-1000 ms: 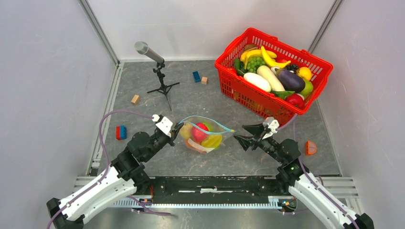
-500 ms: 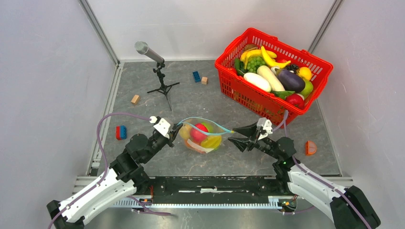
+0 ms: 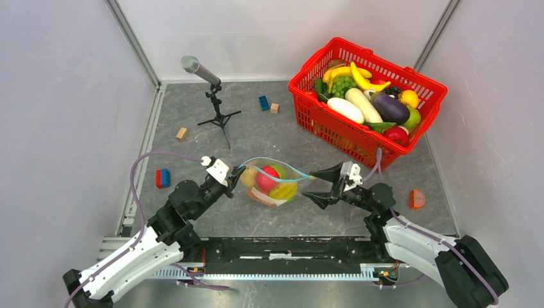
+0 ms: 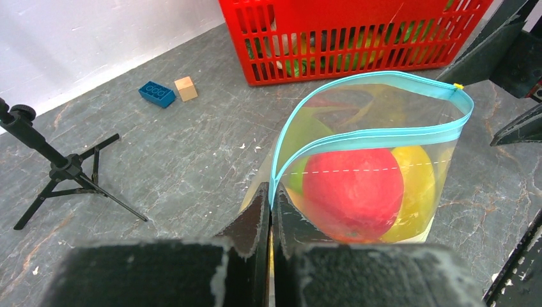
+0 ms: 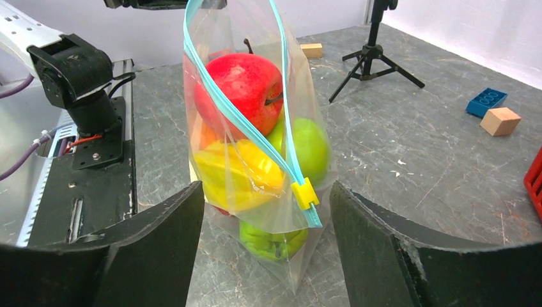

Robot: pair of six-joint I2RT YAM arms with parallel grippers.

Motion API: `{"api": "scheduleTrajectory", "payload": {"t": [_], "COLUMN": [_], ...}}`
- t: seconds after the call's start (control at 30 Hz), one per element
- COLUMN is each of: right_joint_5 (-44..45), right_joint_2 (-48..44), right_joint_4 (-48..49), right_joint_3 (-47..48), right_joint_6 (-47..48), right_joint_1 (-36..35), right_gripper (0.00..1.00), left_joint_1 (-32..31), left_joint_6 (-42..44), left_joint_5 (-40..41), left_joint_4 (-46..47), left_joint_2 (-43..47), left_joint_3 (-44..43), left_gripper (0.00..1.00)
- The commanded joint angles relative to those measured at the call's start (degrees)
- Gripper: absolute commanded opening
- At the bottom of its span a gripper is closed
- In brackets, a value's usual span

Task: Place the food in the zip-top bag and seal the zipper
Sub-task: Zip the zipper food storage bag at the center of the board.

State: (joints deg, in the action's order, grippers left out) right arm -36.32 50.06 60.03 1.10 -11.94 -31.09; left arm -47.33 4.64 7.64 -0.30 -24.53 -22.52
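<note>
Zip-top bag [image 3: 272,183] — where is it?
Upright on the desk [image 3: 256,135], between the two pincers. The left pincer [image 4: 270,208] is clenched on its near corner, right at the end of the zipper [image 4: 371,135].
And the right pincer [image 5: 267,192]?
Released, jaws spread wide — the bag's other corner, with its yellow slider [image 5: 304,193], stands between them. Whether they touch the plastic, I can't tell.
The mouth?
Gaping; the two blue strips bow apart ahead of the left pincer. Inside: a red apple [image 5: 240,86], a yellow piece [image 5: 240,173], green ones [image 5: 307,144] beside and beneath.
</note>
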Motion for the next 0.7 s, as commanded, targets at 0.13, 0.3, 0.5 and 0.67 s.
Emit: {"api": "scheduleTrajectory", "payload": {"t": [0.13, 0.3, 0.5, 0.67], "right_joint_5": [-0.13, -0.09, -0.22, 1.24], "right_joint_2": [5.11, 9.07, 13.85, 13.71], "right_joint_4": [5.11, 12.96, 21.34, 20.03], "right_joint_3": [-5.57, -6.38, -7.19, -7.7], "right_joint_6": [1.28, -1.36, -4.87, -3.79], "right_joint_1": [-0.89, -1.53, -1.85, -1.96], "right_gripper": [0.74, 0.57, 0.44, 0.39], "left_joint_1": [0.23, 0.22, 0.22, 0.22], "left_joint_6": [-1.62, -1.87, -2.01, -2.0], "left_joint_5": [1.2, 1.44, 1.46, 1.86], "left_joint_4": [2.1, 1.99, 1.75, 1.09], "left_joint_2": [0.08, 0.38, 0.62, 1.34], "left_joint_3": [-0.41, -0.06, -0.09, -0.07], "left_gripper": [0.02, 0.02, 0.02, 0.02]}}
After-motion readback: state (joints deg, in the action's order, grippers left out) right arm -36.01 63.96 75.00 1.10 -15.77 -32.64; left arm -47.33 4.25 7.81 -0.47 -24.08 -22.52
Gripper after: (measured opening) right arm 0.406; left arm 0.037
